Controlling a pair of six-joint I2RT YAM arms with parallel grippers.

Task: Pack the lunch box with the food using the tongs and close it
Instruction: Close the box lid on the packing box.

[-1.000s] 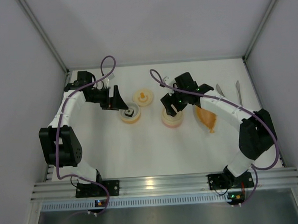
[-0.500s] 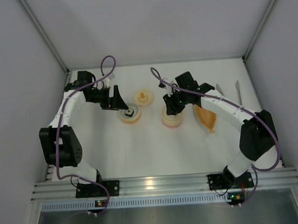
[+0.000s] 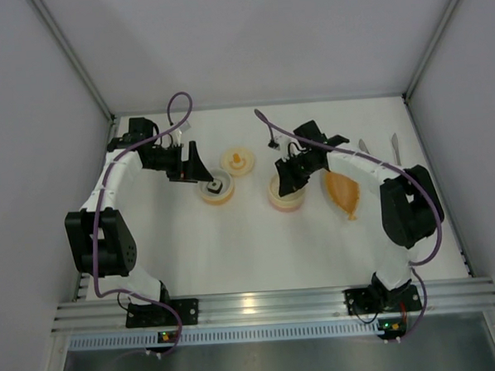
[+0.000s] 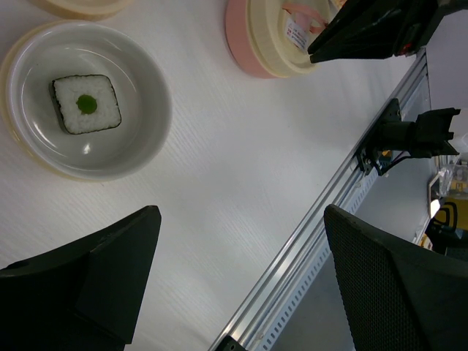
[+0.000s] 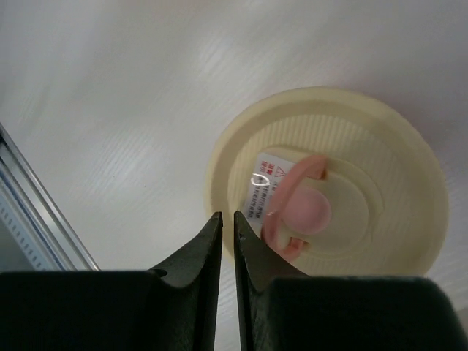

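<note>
An open cream lunch box holds one white rice square with a green dot. Its loose cream lid with an orange knob lies just behind it. My left gripper hangs wide open beside that box, holding nothing. A second container, pink below, wears a cream lid with a pink ring handle. My right gripper is shut and empty, with its tips at that lid's near edge. The orange food bag lies to the right. The silver tongs rest at the far right.
Grey walls enclose the white table on three sides. An aluminium rail runs along the near edge. Purple cables loop over both arms.
My right gripper has closed from open to shut and turned slightly over the lidded container. The right arm's elbow has swung inward. The left arm has not moved.
</note>
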